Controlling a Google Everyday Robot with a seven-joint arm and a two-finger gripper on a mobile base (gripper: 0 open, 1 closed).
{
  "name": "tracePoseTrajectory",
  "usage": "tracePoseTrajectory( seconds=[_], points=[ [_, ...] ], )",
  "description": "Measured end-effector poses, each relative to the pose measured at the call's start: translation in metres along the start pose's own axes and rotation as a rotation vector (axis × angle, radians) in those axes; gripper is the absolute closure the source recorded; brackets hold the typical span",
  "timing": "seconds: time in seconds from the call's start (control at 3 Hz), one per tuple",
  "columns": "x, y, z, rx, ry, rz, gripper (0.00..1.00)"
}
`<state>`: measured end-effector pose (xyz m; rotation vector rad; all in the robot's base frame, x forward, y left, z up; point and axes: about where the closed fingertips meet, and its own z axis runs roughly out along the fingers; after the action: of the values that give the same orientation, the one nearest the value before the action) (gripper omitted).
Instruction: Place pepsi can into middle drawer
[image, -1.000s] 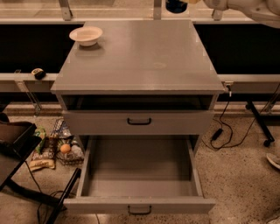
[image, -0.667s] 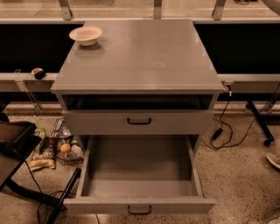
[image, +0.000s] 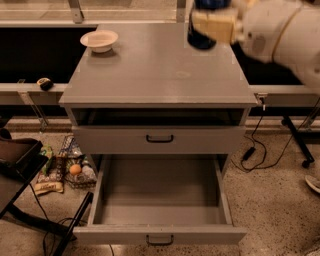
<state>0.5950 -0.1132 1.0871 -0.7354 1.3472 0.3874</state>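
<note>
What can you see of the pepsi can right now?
The pepsi can is dark blue; no logo shows. It sits roughly upright over the right rear corner of the grey cabinet top, held by the gripper, whose pale finger crosses its middle and hides most of it. Its base is clear of the top. The open middle drawer lies below, nearer the camera.

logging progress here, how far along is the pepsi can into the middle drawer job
Done: the middle drawer stands pulled open, with no can in it yet. In hand: the gripper holds the pepsi can in the air over the back right corner of the cabinet top. Left: bring the can forward and down into the drawer and release it. The white bowl sits back left.
</note>
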Motion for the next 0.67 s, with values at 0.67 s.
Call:
tracePoseTrajectory(
  seconds=[0.67],
  points=[
    [0.0393, 0.0187, -0.0103, -0.015, 0.065, 0.028, 1.00]
  ],
)
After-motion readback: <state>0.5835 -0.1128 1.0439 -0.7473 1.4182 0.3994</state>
